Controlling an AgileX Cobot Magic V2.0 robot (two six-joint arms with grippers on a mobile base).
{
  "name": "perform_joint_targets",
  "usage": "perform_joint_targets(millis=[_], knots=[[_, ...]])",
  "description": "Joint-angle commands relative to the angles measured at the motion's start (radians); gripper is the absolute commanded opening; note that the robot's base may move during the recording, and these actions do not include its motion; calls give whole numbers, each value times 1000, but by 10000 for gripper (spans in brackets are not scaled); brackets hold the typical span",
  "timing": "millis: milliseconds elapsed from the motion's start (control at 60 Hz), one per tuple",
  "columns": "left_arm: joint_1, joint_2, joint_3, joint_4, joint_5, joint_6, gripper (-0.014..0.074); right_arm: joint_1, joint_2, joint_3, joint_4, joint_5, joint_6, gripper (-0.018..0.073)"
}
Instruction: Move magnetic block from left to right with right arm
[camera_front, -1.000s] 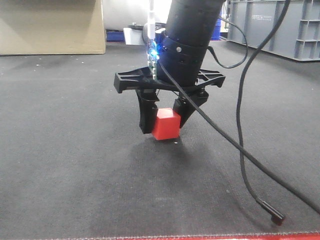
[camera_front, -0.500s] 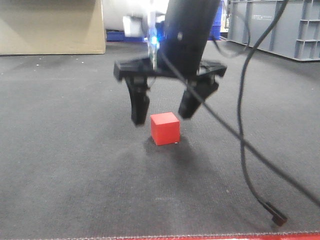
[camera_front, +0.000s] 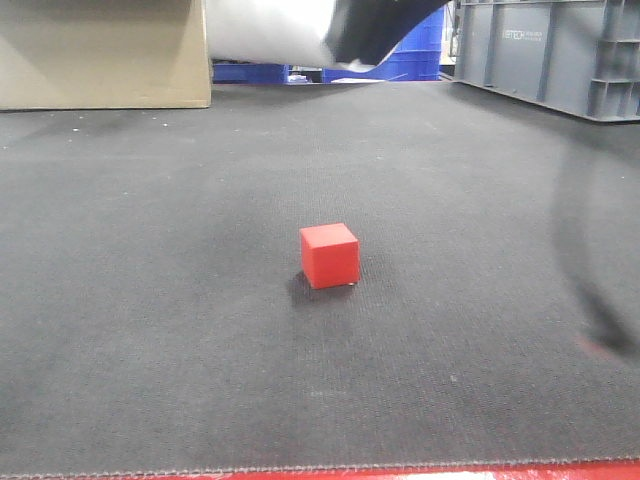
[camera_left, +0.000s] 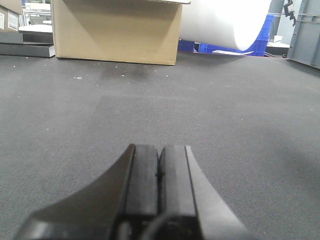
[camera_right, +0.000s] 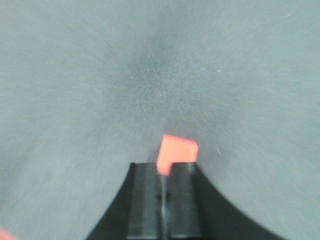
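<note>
The magnetic block (camera_front: 329, 255), a small red cube, rests alone on the dark mat (camera_front: 150, 300) near the middle of the front view. Nothing touches it. Only a blurred piece of the right arm (camera_front: 365, 28) shows at the top edge there. In the right wrist view my right gripper (camera_right: 162, 167) is high above the mat, pads nearly together and empty. The magnetic block (camera_right: 179, 151) shows far below, just past its tips. My left gripper (camera_left: 159, 150) hovers high over bare mat, shut with nothing between its fingers.
A cardboard box (camera_front: 100, 50) stands at the back left, with a white roll (camera_front: 265, 30) beside it. Grey crates (camera_front: 550, 50) stand at the back right. A blurred dark cable (camera_front: 590, 280) hangs at the right. A red strip (camera_front: 400, 472) runs along the mat's near edge.
The right gripper opened and let go of the block on the mat, then rose out of the front view. Its jaws are now nearly together. The block has stayed where it was set.
</note>
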Motion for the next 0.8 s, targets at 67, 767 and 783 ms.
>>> perform_joint_targets(millis=[67, 767, 783], knots=[[0, -14, 8, 0, -90, -4, -116, -3, -192, 155, -11, -168, 1, 74], [0, -14, 8, 0, -90, -4, -116, -3, -828, 706, -11, -477, 1, 69], [0, -14, 8, 0, -90, -4, -116, -3, -835, 706, -11, -477, 1, 69]])
